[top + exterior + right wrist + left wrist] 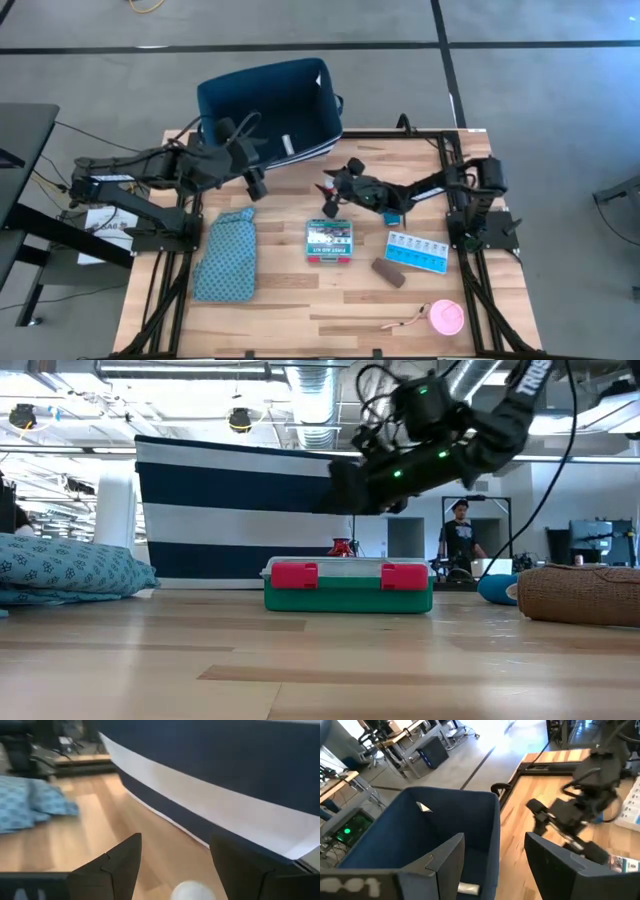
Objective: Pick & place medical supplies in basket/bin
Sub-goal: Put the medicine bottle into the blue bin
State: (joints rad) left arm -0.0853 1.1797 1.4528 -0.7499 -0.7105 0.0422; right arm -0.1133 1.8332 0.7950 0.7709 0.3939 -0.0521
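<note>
The navy bin stands at the table's far edge, with a white tag at its rim. A white item lies inside it. My left gripper is open at the bin's near left corner. My right gripper is open and raised, facing the bin's striped wall. A small red thing shows just below it. A white rounded thing shows low between its fingers; whether they touch it, I cannot tell. The green-white box lies flat mid-table.
The blue patterned pouch lies on the table's left. Pill organiser, brown block, blue block and pink disc lie on the right. A person stands in the room beyond the table.
</note>
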